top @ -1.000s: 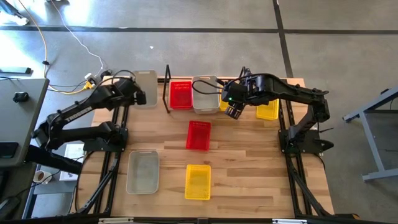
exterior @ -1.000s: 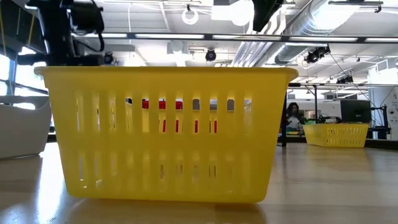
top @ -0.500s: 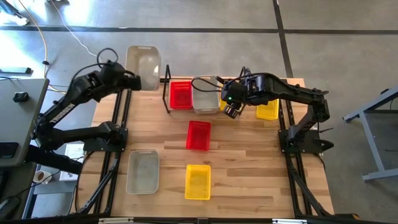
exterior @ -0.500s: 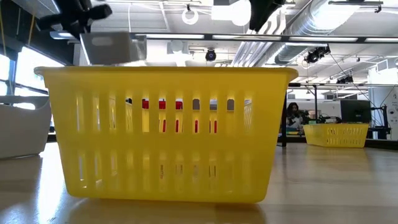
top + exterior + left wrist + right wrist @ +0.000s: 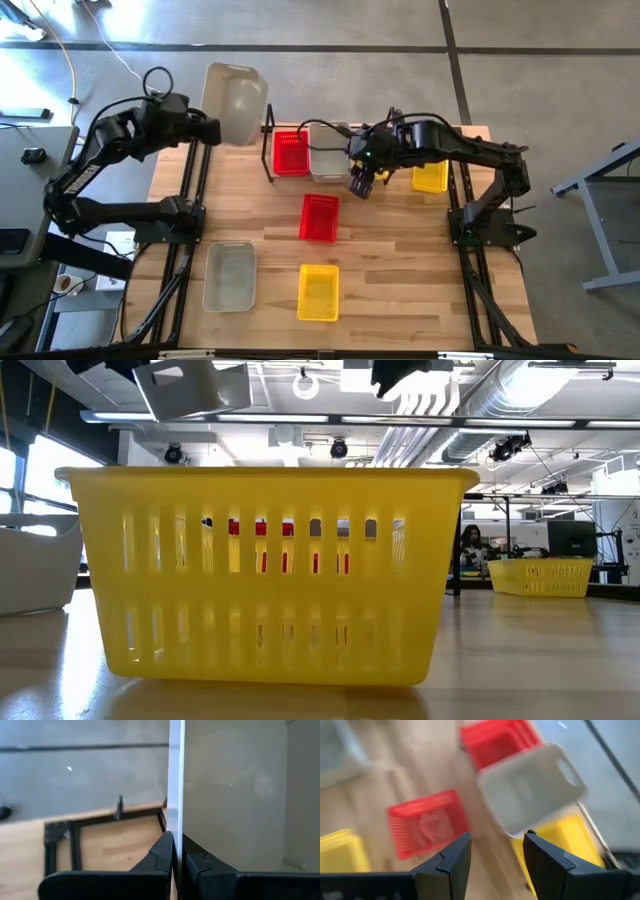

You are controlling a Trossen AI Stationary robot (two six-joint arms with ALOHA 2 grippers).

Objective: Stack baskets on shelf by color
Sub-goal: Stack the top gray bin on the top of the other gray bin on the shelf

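The left gripper is clamped on the smooth wall of a translucent clear-grey basket, held aloft past the table's far left corner. On the light wooden shelf sit a mesh-sided red basket, another clear-grey basket and a yellow basket, all rectangular and empty, with the right gripper partly open, holding nothing, just beside the grey one

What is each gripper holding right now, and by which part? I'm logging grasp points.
The left gripper is shut on the rim of a clear basket, lifted off the table. The right gripper is open and holds nothing.
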